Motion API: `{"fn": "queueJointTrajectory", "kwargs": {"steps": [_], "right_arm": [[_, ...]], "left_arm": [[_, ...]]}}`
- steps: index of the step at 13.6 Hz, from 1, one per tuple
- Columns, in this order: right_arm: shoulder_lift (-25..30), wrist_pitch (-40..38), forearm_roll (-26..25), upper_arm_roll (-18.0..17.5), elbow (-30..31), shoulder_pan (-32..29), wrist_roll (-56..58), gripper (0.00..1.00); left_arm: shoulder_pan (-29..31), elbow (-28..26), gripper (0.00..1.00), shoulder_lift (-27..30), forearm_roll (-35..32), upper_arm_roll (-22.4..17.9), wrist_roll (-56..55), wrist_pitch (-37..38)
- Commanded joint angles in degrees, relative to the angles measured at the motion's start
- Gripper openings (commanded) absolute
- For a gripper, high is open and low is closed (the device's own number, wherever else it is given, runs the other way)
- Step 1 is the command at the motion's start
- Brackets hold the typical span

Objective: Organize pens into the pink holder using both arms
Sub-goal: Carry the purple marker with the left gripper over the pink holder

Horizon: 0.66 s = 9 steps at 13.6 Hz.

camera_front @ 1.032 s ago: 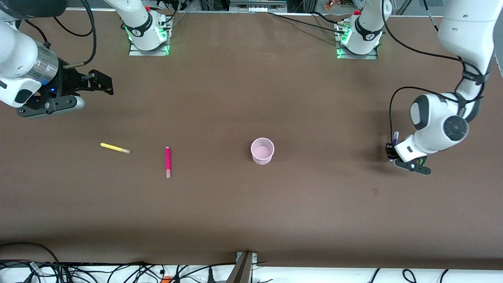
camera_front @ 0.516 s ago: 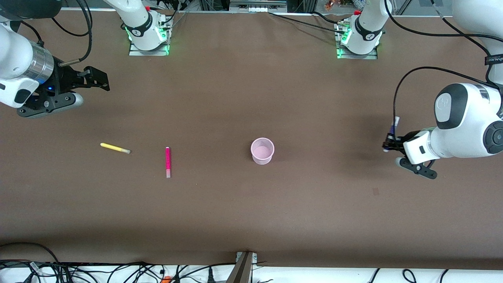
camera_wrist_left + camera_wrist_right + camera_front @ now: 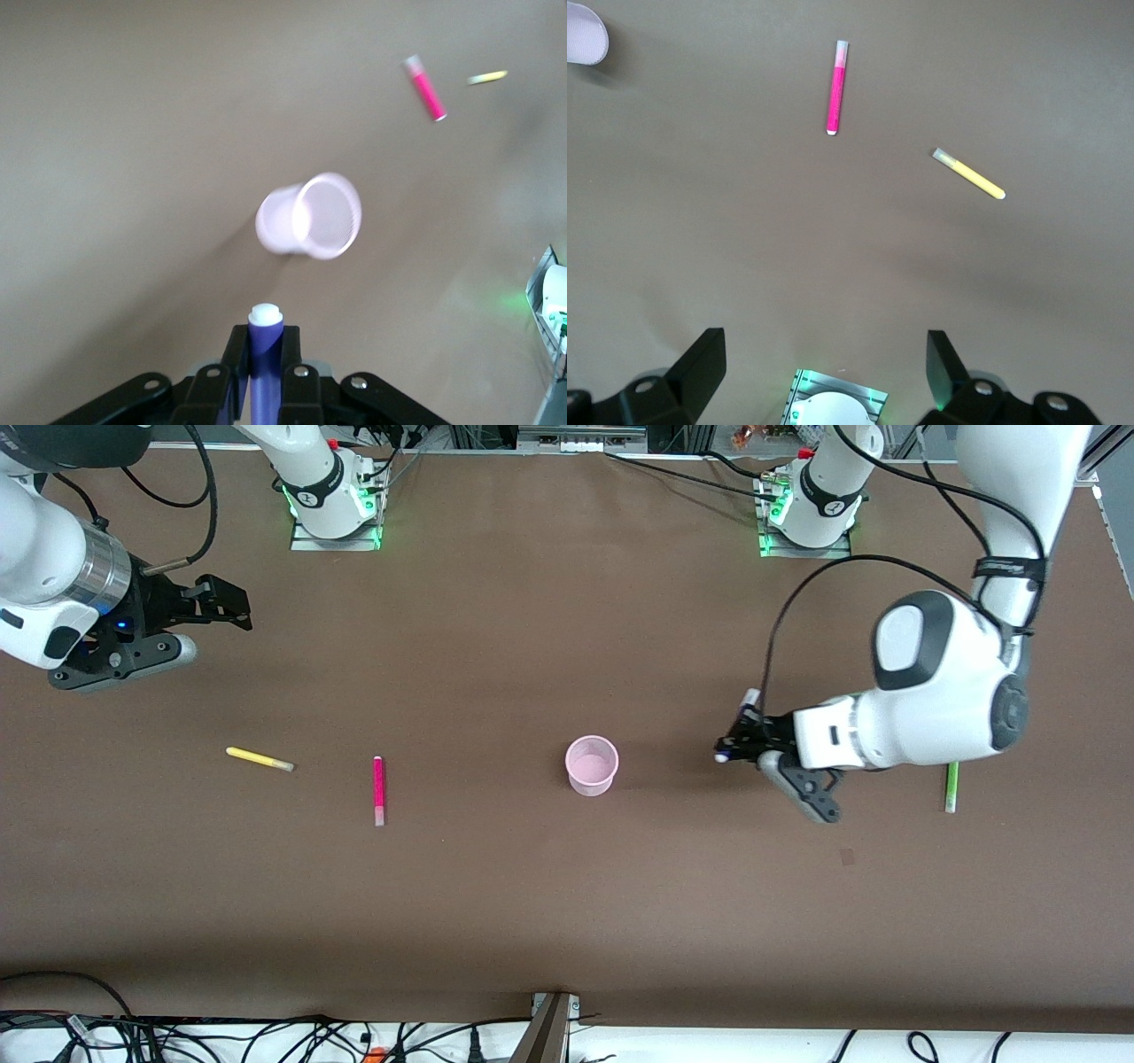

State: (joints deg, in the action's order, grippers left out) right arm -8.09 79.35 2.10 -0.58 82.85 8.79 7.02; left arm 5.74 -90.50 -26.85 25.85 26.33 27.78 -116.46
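pens lie scattered across the brown table (image 3: 532, 903), and one is already in a grip: the purple pen (image 3: 263, 354) is clamped between the closed fingers of the left gripper (image 3: 740, 735), its pale end pointing toward the pink holder (image 3: 591, 764). that gripper hangs over the table just toward the left arm's end from the holder, not over its mouth. the holder stands upright near the middle of the table. the green pen (image 3: 951, 786) lies flat toward the left arm's end, partly under the left arm. the magenta-pink pen (image 3: 379, 789) lies toward the right arm's end from the holder, and the yellow pen (image 3: 259, 759) lies further toward that end, well apart from it. the right gripper (image 3: 217, 608) waits with fingers spread wide and nothing between them, over bare table at the right arm's end.
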Motion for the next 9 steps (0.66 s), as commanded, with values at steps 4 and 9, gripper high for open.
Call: {"fn": "queueJointTrajectory", "kwargs": {"steps": [4, 9], "right_arm": [[-0.78, 4.74, -0.08, -0.21, 4.42, 0.78, 0.71, 1.00], [-11.30, 15.10, 0.01, -0.21, 5.83, 2.63, -0.26, 1.00]], "left_arm": [[-0.20, 1.55, 0.00, -8.92, 4.56, 11.80, 17.90, -23.52], [-5.91, 0.41, 0.00, -15.68, 4.03, 12.60, 25.28, -31.62]]}}
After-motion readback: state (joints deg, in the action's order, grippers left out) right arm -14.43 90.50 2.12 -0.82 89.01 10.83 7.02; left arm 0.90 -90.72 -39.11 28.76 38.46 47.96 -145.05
